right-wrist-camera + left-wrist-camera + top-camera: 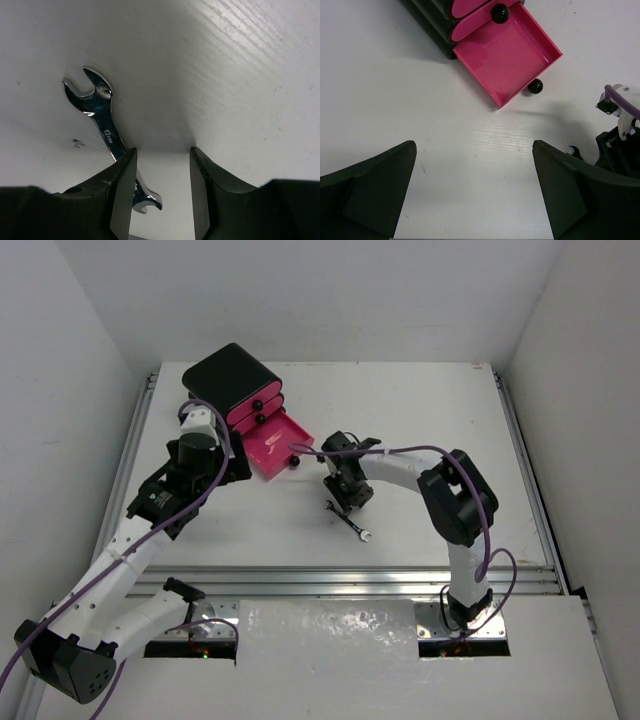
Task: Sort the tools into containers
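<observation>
Silver wrench (107,134) lies flat on white table (225,75), in front of pulled-out bottom pink drawer (510,55) of black box (225,370), not in it. Right fingers (122,190) part open, low over table, gripping nothing. Wrench shank passes under finger on left of wrist view, outside gap; contact cannot tell. Left fingers (375,195) spread wide, holding nothing, above bare table near open drawer. Upper two drawers shut.

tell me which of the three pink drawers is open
The bottom drawer, slid well out of the black box; the two drawers above it are pushed in shut.
</observation>
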Controlling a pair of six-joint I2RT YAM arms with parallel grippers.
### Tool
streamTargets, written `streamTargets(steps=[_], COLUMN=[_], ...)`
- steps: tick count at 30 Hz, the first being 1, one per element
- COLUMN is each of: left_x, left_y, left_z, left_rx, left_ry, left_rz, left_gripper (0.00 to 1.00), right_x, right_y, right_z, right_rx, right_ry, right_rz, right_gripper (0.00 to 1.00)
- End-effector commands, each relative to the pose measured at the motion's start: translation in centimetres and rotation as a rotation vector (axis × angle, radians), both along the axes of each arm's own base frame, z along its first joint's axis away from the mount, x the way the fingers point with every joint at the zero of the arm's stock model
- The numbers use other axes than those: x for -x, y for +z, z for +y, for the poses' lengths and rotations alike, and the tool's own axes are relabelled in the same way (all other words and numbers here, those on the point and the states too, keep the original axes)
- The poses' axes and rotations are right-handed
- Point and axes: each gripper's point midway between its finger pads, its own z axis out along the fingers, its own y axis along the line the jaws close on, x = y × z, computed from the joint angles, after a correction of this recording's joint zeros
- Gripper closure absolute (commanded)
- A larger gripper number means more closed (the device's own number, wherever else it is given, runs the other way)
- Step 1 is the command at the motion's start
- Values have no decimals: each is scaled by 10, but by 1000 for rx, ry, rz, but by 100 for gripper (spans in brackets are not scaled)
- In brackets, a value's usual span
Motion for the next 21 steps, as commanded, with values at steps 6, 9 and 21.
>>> streamTargets(steps=[6, 9, 21], left_x=[-4, -5, -5], left_y=[10, 11, 9], left_z=[-3, -4, -5], left_rx=[24, 27, 28], left_ry=[-13, -17, -23], left_rz=[-43, -45, -38], left_gripper=[0, 0, 0], right_x=[5, 3, 25], right_y=[23, 34, 12], right_z=[19, 21, 31], right_rx=[-64, -83, -45], right_ry=[11, -3, 80], right_rz=[-90, -141, -39], right_gripper=[57, 56, 63])
